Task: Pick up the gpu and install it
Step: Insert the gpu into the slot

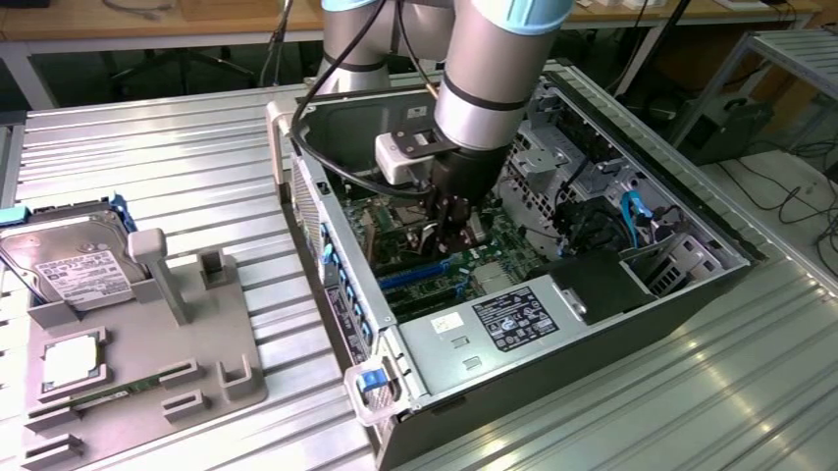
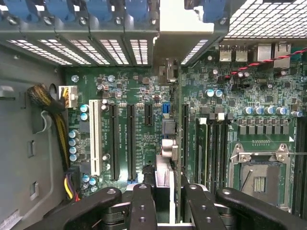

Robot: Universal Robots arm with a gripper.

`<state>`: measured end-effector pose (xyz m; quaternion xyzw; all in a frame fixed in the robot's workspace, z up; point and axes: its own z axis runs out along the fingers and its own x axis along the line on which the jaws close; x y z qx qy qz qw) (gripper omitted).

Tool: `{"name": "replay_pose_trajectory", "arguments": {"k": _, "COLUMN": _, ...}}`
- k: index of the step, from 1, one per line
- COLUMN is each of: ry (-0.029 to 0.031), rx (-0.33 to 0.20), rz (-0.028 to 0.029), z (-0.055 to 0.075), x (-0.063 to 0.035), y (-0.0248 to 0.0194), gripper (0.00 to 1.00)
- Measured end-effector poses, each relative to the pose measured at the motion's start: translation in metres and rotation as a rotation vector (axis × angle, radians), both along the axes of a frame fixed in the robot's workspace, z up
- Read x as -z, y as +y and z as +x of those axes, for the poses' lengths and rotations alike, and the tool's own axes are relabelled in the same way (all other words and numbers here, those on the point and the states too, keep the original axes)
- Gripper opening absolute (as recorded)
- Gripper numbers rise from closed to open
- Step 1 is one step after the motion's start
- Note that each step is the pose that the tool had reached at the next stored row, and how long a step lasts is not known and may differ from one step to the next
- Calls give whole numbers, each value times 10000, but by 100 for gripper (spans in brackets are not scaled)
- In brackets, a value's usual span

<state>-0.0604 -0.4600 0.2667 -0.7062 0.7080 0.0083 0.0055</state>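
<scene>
My gripper [image 1: 448, 234] reaches down inside the open computer case [image 1: 343, 263], just above the green motherboard [image 1: 492, 257]. In the wrist view the gripper [image 2: 169, 194] is shut on the gpu [image 2: 176, 120], which I see edge-on as a thin dark line running away from the black fingers [image 2: 144, 206]. The card's pale beige bracket [image 2: 180, 24] lies against the case's rear slot openings. The card stands over a black expansion slot [image 2: 184, 134] on the motherboard [image 2: 139, 96]. Whether it is seated in the slot I cannot tell.
More black slots [image 2: 114, 139] and a white slot [image 2: 94, 136] lie beside the card. Memory sticks [image 2: 206, 148] and the CPU socket [image 2: 259, 177] are on its other side. At the exterior view's left, a grey fixture [image 1: 196, 334] holds a silver hard drive [image 1: 66, 260].
</scene>
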Motion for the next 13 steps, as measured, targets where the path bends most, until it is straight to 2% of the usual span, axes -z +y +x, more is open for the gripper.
{"name": "replay_pose_trajectory", "arguments": {"k": 1, "ry": -1, "rx": 0, "rz": 15, "z": 0, "x": 5, "y": 1, "gripper": 28}}
{"name": "replay_pose_trajectory", "arguments": {"k": 13, "ry": -1, "rx": -2, "rz": 15, "z": -72, "x": 90, "y": -12, "gripper": 28}}
